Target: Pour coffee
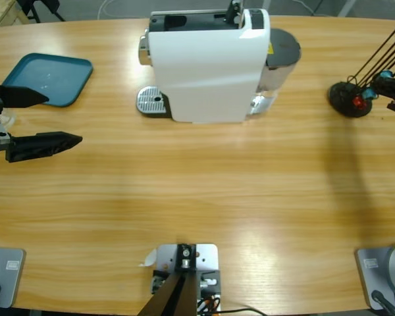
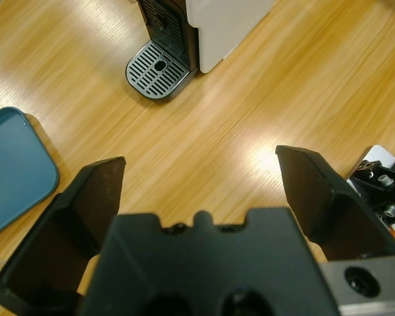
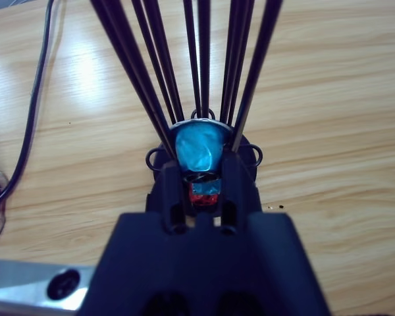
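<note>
1. Left gripper (image 1: 59, 118) sits at the table's (image 1: 197, 217) left edge with jaws spread wide and nothing between them. The left wrist view looks toward the coffee machine's drip tray (image 2: 159, 69), so it reads as parked and waiting for cup work.
2. Right gripper (image 3: 203, 194) is at the right edge, right up against the wire capsule rack (image 1: 350, 99). Its jaws are nearly closed at the top blue capsule, and capsules with red and blue showing sit just below it in the rack. Looks pinched; probably pulling a pod for loading.
3. Coffee machine (image 1: 207, 62) stands at the back edge, middle, spout side facing left over the drip tray.
4. Teal tray (image 1: 49, 79) at the back-left corner, bare.
5. Coffee: none visible, but a clear cup is partly in view by the left gripper. Task looks to be at an early stage.
</note>
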Controlling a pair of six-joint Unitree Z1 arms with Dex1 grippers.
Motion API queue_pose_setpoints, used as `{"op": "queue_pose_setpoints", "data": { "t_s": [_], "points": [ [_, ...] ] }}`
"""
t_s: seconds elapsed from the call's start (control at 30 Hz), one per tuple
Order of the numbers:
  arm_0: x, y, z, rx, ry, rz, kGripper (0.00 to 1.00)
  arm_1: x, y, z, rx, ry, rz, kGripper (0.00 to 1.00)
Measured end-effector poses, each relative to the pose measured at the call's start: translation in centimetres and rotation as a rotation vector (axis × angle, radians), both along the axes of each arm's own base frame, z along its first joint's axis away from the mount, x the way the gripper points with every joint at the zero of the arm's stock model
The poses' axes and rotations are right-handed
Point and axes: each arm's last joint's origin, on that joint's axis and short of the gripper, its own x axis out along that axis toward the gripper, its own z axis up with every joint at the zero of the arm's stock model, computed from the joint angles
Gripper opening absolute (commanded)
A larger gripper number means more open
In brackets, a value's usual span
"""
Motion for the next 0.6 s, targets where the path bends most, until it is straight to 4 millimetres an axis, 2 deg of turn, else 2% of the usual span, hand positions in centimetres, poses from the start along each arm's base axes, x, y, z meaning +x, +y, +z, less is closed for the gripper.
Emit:
{"op": "queue_pose_setpoints", "data": {
  "t_s": [0.17,0.47,0.57,0.6],
  "points": [
    [0.0,0.0,-0.2,0.0,0.001,0.001,1.0,-0.5,0.0,0.9,0.006,-0.041,0.008,0.0],
    [0.0,0.0,-1.0,-0.014,-0.003,0.005,1.0,-2.7,-0.3,2.2,-0.001,-0.059,0.016,0.0],
    [0.1,-0.2,-1.0,-0.022,-0.008,0.005,1.0,-2.4,-0.2,3.2,0.0,-0.079,0.021,0.0],
    [0.2,-0.2,-1.0,-0.024,-0.009,0.006,1.0,-2.4,-0.2,3.6,0.002,-0.091,0.021,0.102]
  ]
}}
